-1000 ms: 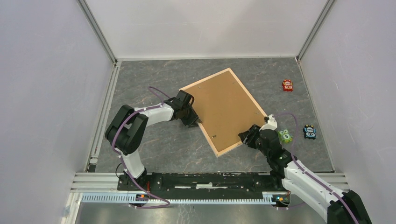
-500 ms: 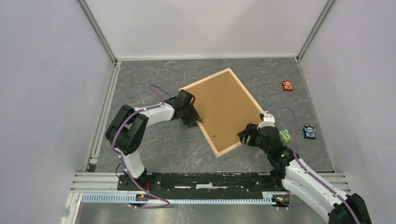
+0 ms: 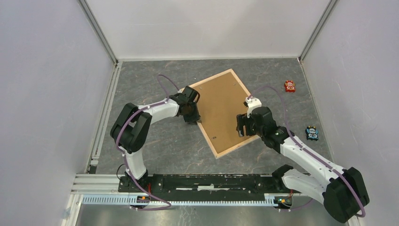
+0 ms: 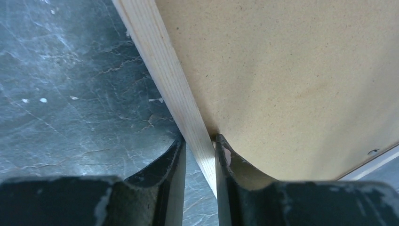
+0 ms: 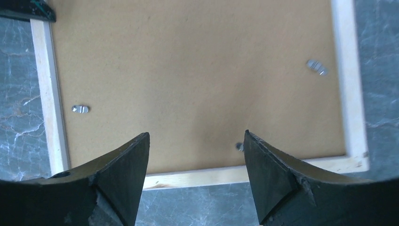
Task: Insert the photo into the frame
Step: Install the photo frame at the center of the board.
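Note:
The frame (image 3: 209,79) lies face down in the middle of the table, its pale wood rails around a brown backing board (image 3: 219,106). My left gripper (image 3: 192,117) is shut on the frame's left rail (image 4: 164,66), which runs between its fingertips (image 4: 200,139), with the board (image 4: 291,70) on their right. My right gripper (image 3: 242,127) hovers open over the frame's near right part. Between its fingers (image 5: 195,136) I see the board (image 5: 197,70), the near rail (image 5: 197,176) and the table beyond it. The photo is out of view.
Small metal tabs (image 5: 81,109) (image 5: 316,67) sit on the board's edges. A red toy (image 3: 290,86) and a blue-black toy (image 3: 312,133) lie on the table at the right. Enclosure walls close in on the left, right and back.
My right arm has swung from the frame's near right corner up over its right side, its jaws spreading wider. My left gripper shifted slightly along the left rail and tightened on it.

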`<state>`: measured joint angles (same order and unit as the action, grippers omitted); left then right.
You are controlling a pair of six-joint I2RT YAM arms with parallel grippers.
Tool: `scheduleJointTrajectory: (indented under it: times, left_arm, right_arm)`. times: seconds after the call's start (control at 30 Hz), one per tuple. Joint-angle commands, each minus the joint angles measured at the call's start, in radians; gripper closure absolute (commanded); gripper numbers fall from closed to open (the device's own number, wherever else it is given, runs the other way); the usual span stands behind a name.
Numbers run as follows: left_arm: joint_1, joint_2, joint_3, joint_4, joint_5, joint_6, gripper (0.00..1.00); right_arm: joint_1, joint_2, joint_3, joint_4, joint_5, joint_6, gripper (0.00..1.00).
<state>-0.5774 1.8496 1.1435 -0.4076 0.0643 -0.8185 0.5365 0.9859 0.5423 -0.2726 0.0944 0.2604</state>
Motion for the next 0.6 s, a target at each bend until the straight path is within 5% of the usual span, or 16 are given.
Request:
scheduleJointTrajectory:
  times: [0.0,0.2,0.3,0.47,0.57]
  left_arm:
    - [0.049,0.0,-0.051,-0.18,-0.132,0.267,0.81]
    - [0.067,-0.047,-0.091,-0.185,-0.043,0.437,0.91]
    - [0.074,-0.06,-0.1,-0.219,-0.151,0.507,0.94]
    - [0.078,-0.126,-0.141,-0.237,-0.347,0.603,0.97]
    - [0.078,-0.155,-0.16,-0.237,-0.38,0.62,0.98]
  right_arm:
    - [0.003,0.036,0.076,-0.001,0.042,-0.075,0.21]
    - [0.012,0.098,0.01,0.134,-0.182,-0.049,0.19]
    - [0.013,0.113,0.039,0.101,-0.121,-0.061,0.2]
    - [-0.006,0.187,0.153,-0.035,0.187,-0.083,0.16]
    - [-0.064,0.25,0.188,-0.05,0.169,-0.097,0.16]
